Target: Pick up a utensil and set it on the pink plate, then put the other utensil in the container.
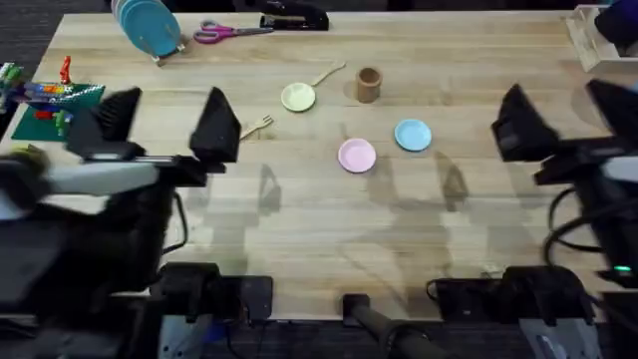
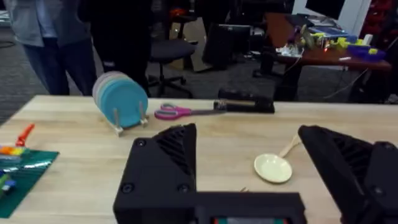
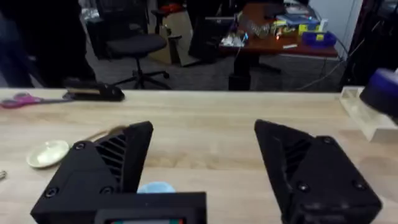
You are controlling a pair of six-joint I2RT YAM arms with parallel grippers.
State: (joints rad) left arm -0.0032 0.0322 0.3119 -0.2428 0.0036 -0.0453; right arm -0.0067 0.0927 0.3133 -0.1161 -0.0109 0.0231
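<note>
From above, the fork point(image 1: 258, 126) lies flat on the counter point(image 1: 299, 229), just past the left gripper point(image 1: 164, 125). Its fingers are spread wide with nothing in them. The fork's handle end looks right next to the finger nearest the middle of the counter, but the finger is well above it. The spoon point(image 1: 327, 75) lies farther back, with one end at the rim of the yellow plate point(image 1: 298, 97) and the wooden container point(image 1: 368, 84) just beside it. The pink plate point(image 1: 357, 156) sits near the middle, with the blue plate point(image 1: 413, 135) close by. The right gripper point(image 1: 558, 125) hangs over its own side, fingers spread and empty, well apart from all of these.

The fork looks thin, light and stiff. It will likely slide on the smooth wood, so pinching the middle of the handle seems best.

In the left wrist view, the open fingers point(image 2: 165, 168) frame the yellow plate point(image 2: 273, 168) and the spoon point(image 2: 289, 147) leaning off it. A tiny bit of the fork may peek out between the fingers, but I cannot tell for sure.

In the right wrist view, the open fingers point(image 3: 106, 168) sit over the blue plate point(image 3: 155, 187), with the yellow plate point(image 3: 48, 153) off to one side.
</note>
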